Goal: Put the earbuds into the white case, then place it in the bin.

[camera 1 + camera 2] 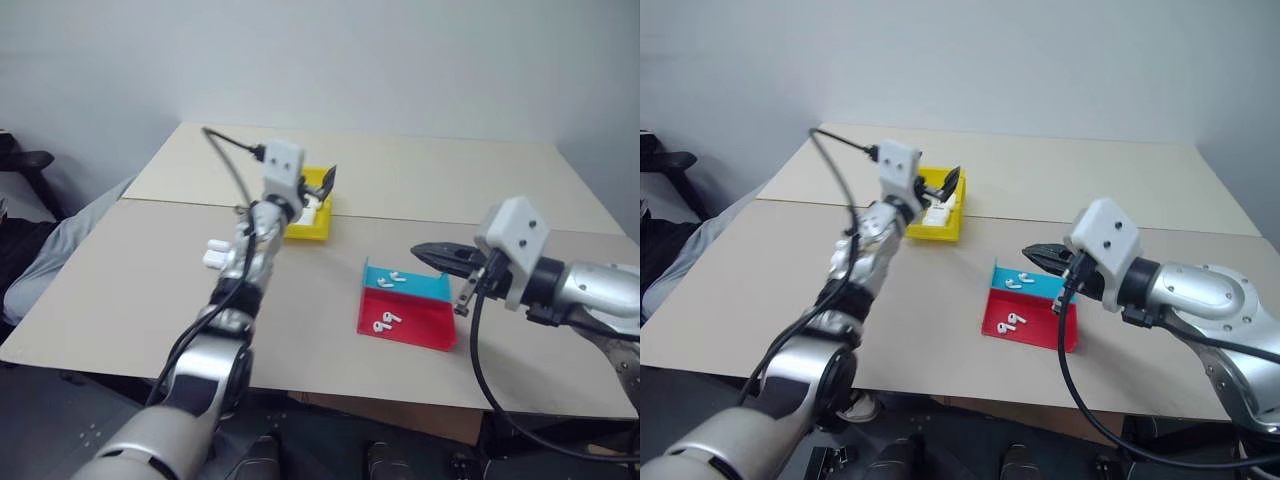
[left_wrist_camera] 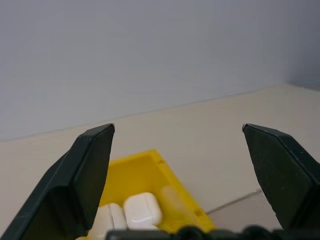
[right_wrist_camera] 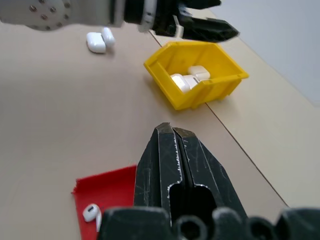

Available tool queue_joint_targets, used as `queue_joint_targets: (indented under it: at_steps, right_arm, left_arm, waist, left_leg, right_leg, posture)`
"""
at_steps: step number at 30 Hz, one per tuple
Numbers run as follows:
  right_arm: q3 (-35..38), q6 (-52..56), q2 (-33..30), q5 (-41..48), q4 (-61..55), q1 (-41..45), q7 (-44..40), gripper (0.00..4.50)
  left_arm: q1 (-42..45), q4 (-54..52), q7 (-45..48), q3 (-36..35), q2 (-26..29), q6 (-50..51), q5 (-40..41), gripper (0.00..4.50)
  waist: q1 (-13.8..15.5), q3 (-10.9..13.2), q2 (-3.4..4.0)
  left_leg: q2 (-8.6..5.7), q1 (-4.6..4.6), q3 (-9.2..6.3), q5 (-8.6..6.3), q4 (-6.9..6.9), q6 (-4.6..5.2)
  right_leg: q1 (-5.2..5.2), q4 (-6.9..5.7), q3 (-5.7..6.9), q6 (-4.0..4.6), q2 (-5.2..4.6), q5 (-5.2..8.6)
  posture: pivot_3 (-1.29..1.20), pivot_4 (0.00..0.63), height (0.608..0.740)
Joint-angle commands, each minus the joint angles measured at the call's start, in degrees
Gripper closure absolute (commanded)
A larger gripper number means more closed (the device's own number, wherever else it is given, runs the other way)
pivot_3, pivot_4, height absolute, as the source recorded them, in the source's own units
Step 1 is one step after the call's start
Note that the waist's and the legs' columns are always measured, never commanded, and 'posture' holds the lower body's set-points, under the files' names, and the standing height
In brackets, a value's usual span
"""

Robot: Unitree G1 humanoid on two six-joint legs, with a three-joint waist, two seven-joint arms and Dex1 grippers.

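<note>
Earbuds (image 1: 386,321), tiny glossy white plastic: light, slippery, pinch across stems; right gripper (image 1: 425,252) clamped empty, left gripper (image 1: 946,186) spread wide.

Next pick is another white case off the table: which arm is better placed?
Probably left. The left tool hangs open over the yellow bin, with the spare white cases lying beside that arm. The right tool is shut, over the red and teal tray, farther off.

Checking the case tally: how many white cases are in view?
4, maybe more hidden. Two white cases lie in the yellow bin: one, another. Two sit side by side on the table beyond the left arm: and.
</note>
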State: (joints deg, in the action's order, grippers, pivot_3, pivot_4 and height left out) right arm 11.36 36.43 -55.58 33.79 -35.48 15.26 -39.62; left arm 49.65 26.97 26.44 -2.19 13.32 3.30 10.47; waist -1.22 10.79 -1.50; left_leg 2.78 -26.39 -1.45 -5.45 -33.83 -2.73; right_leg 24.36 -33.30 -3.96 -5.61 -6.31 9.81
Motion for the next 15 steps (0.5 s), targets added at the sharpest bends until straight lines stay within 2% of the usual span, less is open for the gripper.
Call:
queue_joint_targets:
  at_steps: [1,6,11,15]
  right_arm:
    - [4.71,-8.22,-1.65,-3.11,3.05,-2.48,-6.56,4.5]
    - [10.13,-20.98,-4.37,-6.42,12.11,-8.06,-19.44,4.5]
    - [17.69,-29.45,-7.1,-6.17,19.19,-13.91,-32.21,4.5]
    - [20.86,-33.59,-8.26,-7.19,23.56,-15.88,-37.02,4.5]
  left_arm:
    - [-6.73,-18.68,8.05,0.79,6.35,9.37,4.54,0.03]
    - [-15.82,-33.42,12.92,-2.71,16.44,22.29,10.75,0.03]
    - [-25.4,-42.52,20.53,-7.06,27.7,28.61,15.91,0.03]
    - [-32.34,-48.47,25.34,-11.46,36.38,32.73,19.37,0.03]
  waist:
    - [-0.14,0.0,0.0]
    - [0.49,0.01,-0.02]
    - [-0.17,0.01,0.0]
    - [-1.51,0.01,-0.01]
  left_leg:
    - [0.0,0.0,-0.01,0.08,0.0,0.13]
    - [0.0,0.1,0.0,-0.03,-0.31,-0.06]
    - [0.02,0.12,0.06,-0.04,-0.54,-0.07]
    - [0.06,0.13,0.05,-0.05,-0.59,-0.08]
  right_leg:
    - [0.01,-0.05,0.0,-0.01,0.01,0.0]
    - [-0.1,-0.35,0.01,0.3,0.0,0.23]
    - [-0.16,-0.34,0.01,0.39,-0.09,0.18]
    - [-0.09,-0.32,0.04,0.41,-0.12,0.17]
  posture:
    - [0.0,0.15,0.74]
    - [0.0,0.15,0.74]
    - [0.0,0.15,0.74]
    - [0.0,0.15,0.74]
